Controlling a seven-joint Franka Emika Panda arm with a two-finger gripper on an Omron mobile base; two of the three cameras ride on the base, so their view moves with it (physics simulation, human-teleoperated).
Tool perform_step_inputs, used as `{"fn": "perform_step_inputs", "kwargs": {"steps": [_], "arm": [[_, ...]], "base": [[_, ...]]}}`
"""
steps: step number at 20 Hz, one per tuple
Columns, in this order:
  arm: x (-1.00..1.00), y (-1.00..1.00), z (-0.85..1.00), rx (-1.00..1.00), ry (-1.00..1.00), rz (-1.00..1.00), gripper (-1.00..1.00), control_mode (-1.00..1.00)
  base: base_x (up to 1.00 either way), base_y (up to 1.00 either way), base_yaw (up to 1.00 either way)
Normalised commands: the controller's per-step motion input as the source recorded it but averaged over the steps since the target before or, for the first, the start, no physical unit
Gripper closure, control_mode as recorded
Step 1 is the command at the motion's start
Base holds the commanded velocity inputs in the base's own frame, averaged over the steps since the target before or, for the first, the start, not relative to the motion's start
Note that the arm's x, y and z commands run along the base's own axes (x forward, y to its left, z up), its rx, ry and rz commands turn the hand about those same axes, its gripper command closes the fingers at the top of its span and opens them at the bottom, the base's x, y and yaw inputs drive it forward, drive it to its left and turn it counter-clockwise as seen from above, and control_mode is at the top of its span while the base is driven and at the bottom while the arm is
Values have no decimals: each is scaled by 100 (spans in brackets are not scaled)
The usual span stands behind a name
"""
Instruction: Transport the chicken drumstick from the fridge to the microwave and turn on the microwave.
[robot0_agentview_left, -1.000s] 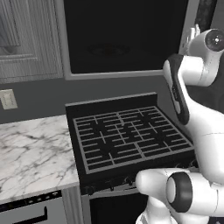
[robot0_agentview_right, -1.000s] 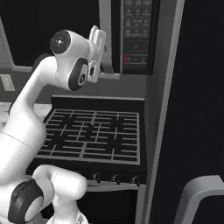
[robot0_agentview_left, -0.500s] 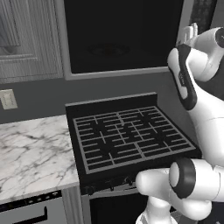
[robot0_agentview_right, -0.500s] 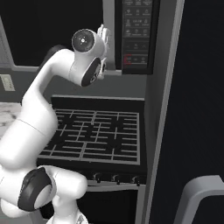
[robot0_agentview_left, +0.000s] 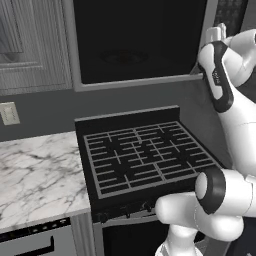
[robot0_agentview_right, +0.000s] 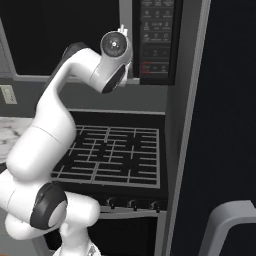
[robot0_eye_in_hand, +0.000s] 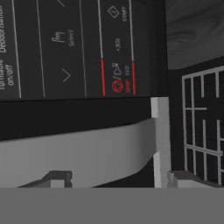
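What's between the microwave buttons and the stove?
In the right base view, a bare strip of dark grey wall separates the button panel from the stove.

Microwave (robot0_agentview_right: 100, 35): mounted above stove, dark glass door shut, silver-grey frame; black button panel (robot0_eye_in_hand: 70, 48), red marks.

Black stove (robot0_agentview_left: 142, 157), marble counter (robot0_agentview_left: 37, 175), grey wall (robot0_agentview_left: 45, 107).

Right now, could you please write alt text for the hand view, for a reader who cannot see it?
The microwave's black button panel, rolled sideways with red marks beside its stop button, sits close ahead of the tool. The microwave's silver-grey frame crosses below it, and the black stove grate shows at the right.
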Motion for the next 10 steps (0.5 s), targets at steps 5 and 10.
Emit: {"fn": "perform_step_inputs", "kwargs": {"steps": [5, 10], "arm": [[35, 2, -2, 0, 0, 12, -100, -100], [22, 3, -7, 0, 0, 10, -100, -100]], "base": [[0, 0, 0], [0, 0, 0]]}}
